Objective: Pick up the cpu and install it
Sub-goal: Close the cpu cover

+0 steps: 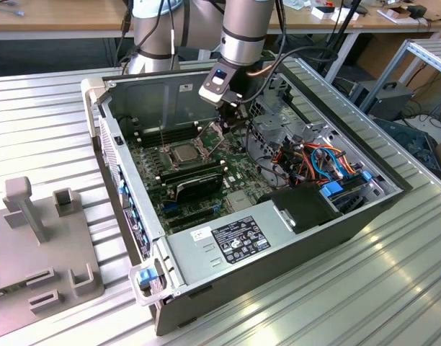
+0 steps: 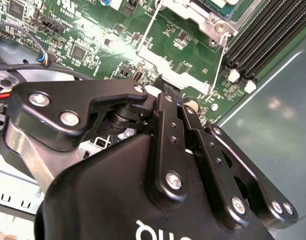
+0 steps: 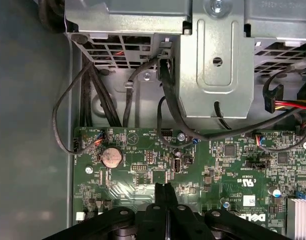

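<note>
Exterior view: claw (image 1: pixel 223 124) (tips pressed together) hangs near the cpu (image 1: pixel 184 153).

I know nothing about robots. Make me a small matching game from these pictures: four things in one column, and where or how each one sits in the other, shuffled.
Things:
1. cpu
2. pincer
3. coin battery
4. grey jig

Places or states:
A. outside the case, on the table, at the exterior view's left
B. round, on the green board
C. square, silver-grey, mid-board
D. shut, above the board

Pairs: 1-C, 2-D, 3-B, 4-A
</note>
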Controlling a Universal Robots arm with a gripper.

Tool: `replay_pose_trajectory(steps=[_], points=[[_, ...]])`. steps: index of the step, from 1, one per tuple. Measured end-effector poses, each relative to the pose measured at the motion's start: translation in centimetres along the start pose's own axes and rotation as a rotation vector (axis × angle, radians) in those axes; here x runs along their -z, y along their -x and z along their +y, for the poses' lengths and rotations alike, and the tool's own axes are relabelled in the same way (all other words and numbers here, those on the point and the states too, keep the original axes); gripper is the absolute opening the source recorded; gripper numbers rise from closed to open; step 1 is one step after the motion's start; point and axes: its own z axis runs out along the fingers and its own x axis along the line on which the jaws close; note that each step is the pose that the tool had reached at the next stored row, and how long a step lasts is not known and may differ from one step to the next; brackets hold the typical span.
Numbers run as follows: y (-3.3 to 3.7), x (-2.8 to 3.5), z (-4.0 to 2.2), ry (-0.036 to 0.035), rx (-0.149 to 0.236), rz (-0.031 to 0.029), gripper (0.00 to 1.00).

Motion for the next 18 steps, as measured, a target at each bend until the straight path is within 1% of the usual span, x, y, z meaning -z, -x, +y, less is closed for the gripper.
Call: replay_pose_trajectory(steps=[1, 2, 4, 10, 11, 12, 13, 18], points=[[0.00, 0.01, -0.15, 0.0035, 0.000, 0.0000, 0.11], [0.00, 0.02, -0.42, 0.0094, -0.001, -0.0001, 0.11], [-0.01, 0.03, -0.65, 0.0156, -0.001, 0.0000, 0.11], [-0.01, 0.03, -0.75, 0.0156, -0.001, 0.0000, 0.11], [-0.01, 0.04, -1.04, 0.0156, -0.001, 0.0000, 0.11], [-0.01, 0.04, -1.52, 0.0156, -0.001, -0.0001, 0.11], [-0.01, 0.05, -1.83, 0.0156, -0.001, 0.0000, 0.11], [-0.02, 0.08, -3.07, 0.0156, -0.001, 0.0000, 0.11]])
